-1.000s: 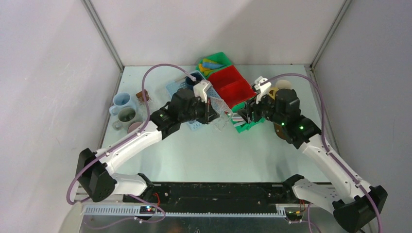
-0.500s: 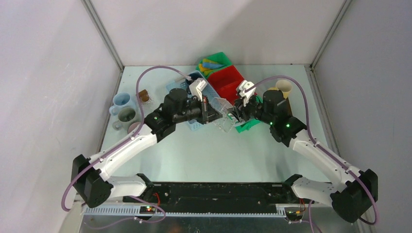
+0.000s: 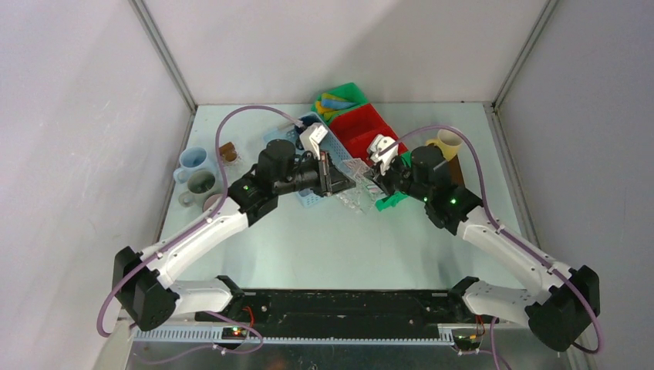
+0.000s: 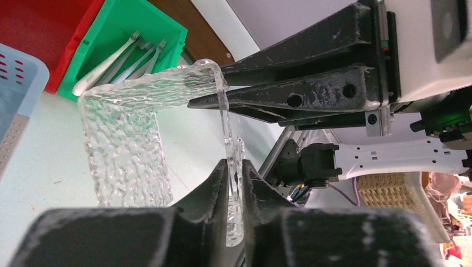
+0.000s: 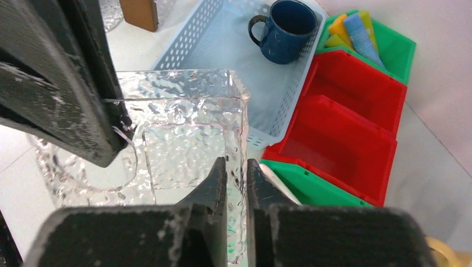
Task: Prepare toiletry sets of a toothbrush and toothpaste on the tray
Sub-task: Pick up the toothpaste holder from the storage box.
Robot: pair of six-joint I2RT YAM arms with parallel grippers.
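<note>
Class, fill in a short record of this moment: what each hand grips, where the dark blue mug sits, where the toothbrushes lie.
Left hand: shut on one wall of the clear textured cup
Right hand: shut on another wall of that cup
Dark blue mug: inside the light blue basket
Toothbrushes: in a green bin

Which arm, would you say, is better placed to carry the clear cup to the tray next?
Probably the right: the right hand grips the clear cup, and the tray and cream mug lie on its side. The left hand grips it too, from the far side.
</note>
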